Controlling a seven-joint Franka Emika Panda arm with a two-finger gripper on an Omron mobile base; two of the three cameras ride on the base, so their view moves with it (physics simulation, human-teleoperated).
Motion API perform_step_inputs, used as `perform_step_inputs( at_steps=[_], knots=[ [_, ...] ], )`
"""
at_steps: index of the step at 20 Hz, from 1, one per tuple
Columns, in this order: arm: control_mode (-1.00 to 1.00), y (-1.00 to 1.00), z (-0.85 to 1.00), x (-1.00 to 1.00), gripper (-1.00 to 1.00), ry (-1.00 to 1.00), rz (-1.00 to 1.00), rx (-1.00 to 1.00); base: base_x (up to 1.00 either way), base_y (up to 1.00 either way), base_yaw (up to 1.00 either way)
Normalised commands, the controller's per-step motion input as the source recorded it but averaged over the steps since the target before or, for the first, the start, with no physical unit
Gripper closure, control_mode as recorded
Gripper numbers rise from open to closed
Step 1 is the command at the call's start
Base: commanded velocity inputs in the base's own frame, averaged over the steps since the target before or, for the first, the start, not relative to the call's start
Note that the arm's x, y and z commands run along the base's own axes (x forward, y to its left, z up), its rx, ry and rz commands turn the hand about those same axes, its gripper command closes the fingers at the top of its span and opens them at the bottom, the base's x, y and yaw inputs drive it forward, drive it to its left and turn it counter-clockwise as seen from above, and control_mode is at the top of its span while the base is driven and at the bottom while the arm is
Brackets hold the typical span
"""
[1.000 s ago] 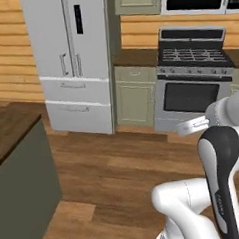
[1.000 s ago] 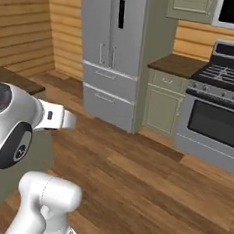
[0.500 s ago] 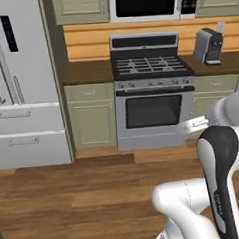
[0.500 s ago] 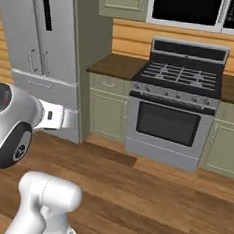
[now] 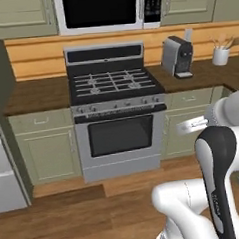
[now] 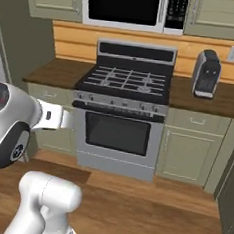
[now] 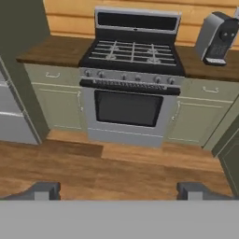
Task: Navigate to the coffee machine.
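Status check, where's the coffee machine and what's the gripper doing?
Gripper open, holding nothing. Coffee machine on counter right of stove. Bare wood floor lies between.

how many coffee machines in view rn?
1. The coffee machine stands on the counter right of the stove, below the microwave's right end.

a gas stove [image 5: 114, 86] sits under a microwave [image 5: 107, 9], between green cabinets [image 5: 40, 146].

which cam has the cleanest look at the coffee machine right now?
Right base view: the coffee machine stands whole on the counter right of the stove, black front with both buttons facing the camera. Left base view shows it whole too, but angled. Hand view has it tilted in the top right corner.
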Motion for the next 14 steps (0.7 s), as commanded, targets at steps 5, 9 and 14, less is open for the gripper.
perform_step_inputs(
  at_steps=[5,9,14],
  knots=[
    [1.0,0.0,0.0,0.0,-1.0,0.0,0.0,0.0,1.0,-1.0,0.0],
    [1.0,0.0,0.0,0.0,-1.0,0.0,0.0,0.0,1.0,-0.96,0.0],
    [1.0,0.0,0.0,0.0,-1.0,0.0,0.0,0.0,1.0,-0.51,0.0]
  ],
)
